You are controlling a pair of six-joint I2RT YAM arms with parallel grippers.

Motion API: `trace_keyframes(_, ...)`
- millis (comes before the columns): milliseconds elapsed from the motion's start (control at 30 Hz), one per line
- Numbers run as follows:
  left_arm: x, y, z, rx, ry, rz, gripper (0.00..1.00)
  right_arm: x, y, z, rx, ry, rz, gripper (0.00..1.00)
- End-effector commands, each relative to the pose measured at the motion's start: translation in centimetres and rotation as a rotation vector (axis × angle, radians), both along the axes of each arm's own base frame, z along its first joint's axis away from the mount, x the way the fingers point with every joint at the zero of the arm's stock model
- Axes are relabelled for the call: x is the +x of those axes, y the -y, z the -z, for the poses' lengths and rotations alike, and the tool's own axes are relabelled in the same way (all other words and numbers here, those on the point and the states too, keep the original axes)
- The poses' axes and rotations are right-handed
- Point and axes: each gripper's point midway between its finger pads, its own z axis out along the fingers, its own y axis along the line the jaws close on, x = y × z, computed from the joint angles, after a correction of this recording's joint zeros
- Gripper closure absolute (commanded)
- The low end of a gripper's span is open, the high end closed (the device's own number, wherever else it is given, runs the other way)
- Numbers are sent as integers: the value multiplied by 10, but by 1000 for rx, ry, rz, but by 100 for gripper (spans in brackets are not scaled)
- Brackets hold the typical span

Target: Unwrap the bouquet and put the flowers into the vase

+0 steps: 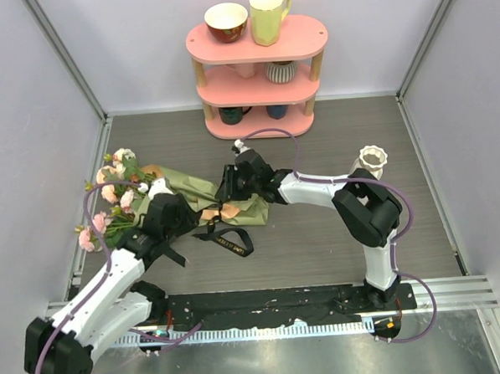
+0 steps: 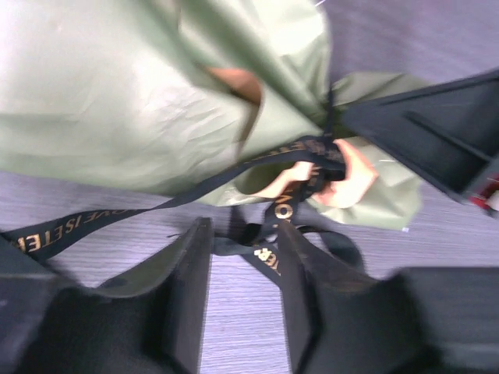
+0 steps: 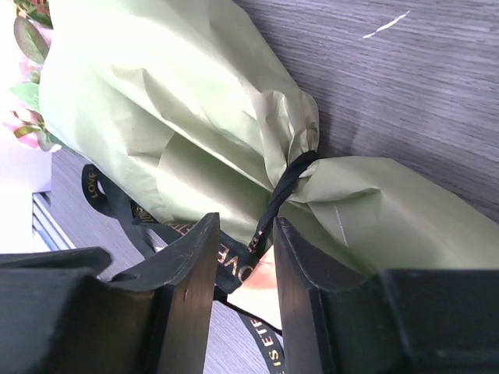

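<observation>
- Lying on its side left of the worktop's (image 1: 320,242) centre: bouquet (image 1: 187,189), wide end toward the left edge, narrow tied end toward the middle.
- Paper (image 2: 117,93): olive-green outside, with a tan-orange lining showing at the tied end. It is creased and gathered to a waist, and still wrapped round the stems.
- Flowers (image 1: 114,184): pink, peach and cream heads with green leaves. They spill from the wide end close to the left edge, none of them in the vase.
- Ribbon (image 1: 228,243): black with gold lettering, still cinched round the gathered waist (the tie itself seen best from the right wrist). Loose tails loop over the worktop on the near side of the bouquet.
- Left gripper (image 2: 243,234): low at the near side of the tied end. Its fingers (image 2: 191,296) are spread a little, with bare worktop showing between them. Ribbon strands cross at the tips, and no pinch is visible.
- Right gripper (image 3: 244,226): at the tied end from the far-right side, jaws apart. One ribbon strand runs down into the gap, which is wider than the strand.
- Vase (image 1: 372,158): white, scalloped rim, upright right of centre toward the far edge. It stands just behind the right arm's elbow, well apart from the bouquet.
- Shelf (image 1: 259,40): pink, three tiers, at the middle of the far edge. A bowl (image 1: 226,21) and a pale yellow mug (image 1: 269,17) stand on top, with cups on the lower tiers.
</observation>
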Motion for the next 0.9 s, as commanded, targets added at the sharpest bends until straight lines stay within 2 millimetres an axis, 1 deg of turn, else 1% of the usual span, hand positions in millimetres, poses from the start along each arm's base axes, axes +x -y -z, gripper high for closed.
trace_keyframes(0,13,12,-57,-124,192,20,52,8,-15,-25,110,4,8,61)
trace_keyframes(33,13,12,-66,-135,217,19,46,9,-15,-27,116,3,13,61)
trace_keyframes(67,15,11,-69,-132,228,16,42,9,-16,-23,112,-8,15,62)
trace_keyframes(100,19,7,-76,-123,245,-7,38,9,-17,-23,115,-11,14,62)
trace_keyframes(167,24,3,-70,-96,220,-39,37,10,-17,-20,112,-25,24,66)
trace_keyframes(200,30,3,-73,-92,214,-53,42,9,-17,-18,112,-37,33,67)
trace_keyframes(233,35,1,-64,-74,176,-67,46,8,-16,-15,110,-42,37,68)
trace_keyframes(300,43,0,-60,-67,146,-87,55,8,-14,-11,103,-46,48,68)
trace_keyframes(333,47,-2,-56,-68,129,-97,58,7,-13,-9,101,-51,50,68)
trace_keyframes(367,53,-2,-49,-57,109,-106,62,6,-12,-6,96,-55,52,68)
trace_keyframes(400,55,-4,-46,-50,102,-115,72,5,-11,-5,89,-52,57,68)
trace_keyframes(500,63,-16,-31,-24,87,-166,84,7,-8,1,65,-47,71,68)
trace_keyframes(533,65,-19,-27,-17,81,-181,86,7,-7,2,60,-45,71,68)
trace_keyframes(567,64,-24,-16,4,52,-198,94,8,-7,2,59,-45,73,68)
trace_keyframes(600,65,-30,-11,16,36,-220,98,8,-7,3,56,-45,73,68)
trace_keyframes(633,64,-32,-6,23,20,-232,100,9,-6,4,53,-46,78,68)
trace_keyframes(667,63,-34,2,37,-8,-240,100,8,-7,6,51,-49,77,68)
trace_keyframes(733,64,-35,5,33,-8,-249,100,7,-7,7,48,-46,81,68)
trace_keyframes(767,62,-35,10,28,-16,-245,100,6,-7,10,40,-47,80,68)
trace_keyframes(867,61,-31,13,-3,-8,-246,100,5,-7,16,26,-51,83,68)
